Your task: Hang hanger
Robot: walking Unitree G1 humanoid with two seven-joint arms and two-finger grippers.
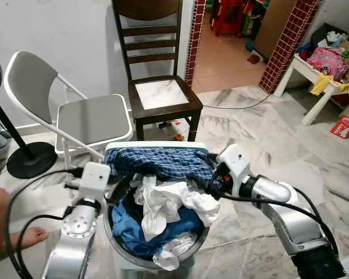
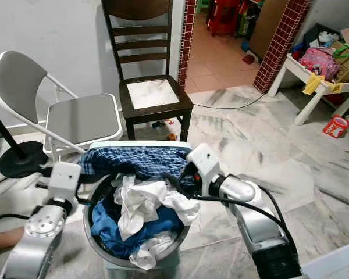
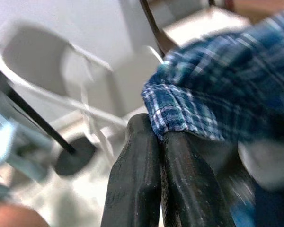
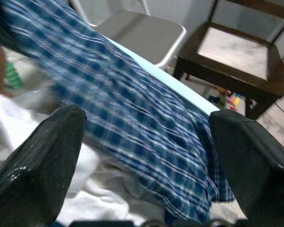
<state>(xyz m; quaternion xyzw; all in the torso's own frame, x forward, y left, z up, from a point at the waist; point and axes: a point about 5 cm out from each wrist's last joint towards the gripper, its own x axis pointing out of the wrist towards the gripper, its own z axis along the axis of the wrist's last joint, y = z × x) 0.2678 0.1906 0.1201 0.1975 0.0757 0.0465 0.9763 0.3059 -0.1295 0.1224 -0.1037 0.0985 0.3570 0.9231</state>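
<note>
1. Hanging has not begun; no hanger can be made out.
2. Left pincer [image 3: 154,184] is clamped on the blue plaid shirt [image 1: 163,161] edge.
3. Right pincer [image 4: 146,165] is spread wide above the shirt.
4. Laundry basket [image 1: 123,253] lies between both pincers.
5. Beyond the pincers: folding chair [image 1: 93,119], wooden chair [image 1: 160,96].

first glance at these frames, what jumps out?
A laundry basket heaped with clothes sits right in front of the robot, a blue plaid shirt draped over the top. The left gripper is shut on the shirt's edge, while the right gripper is open at the shirt's other end. Behind stand a grey folding chair and a dark wooden chair.
</note>
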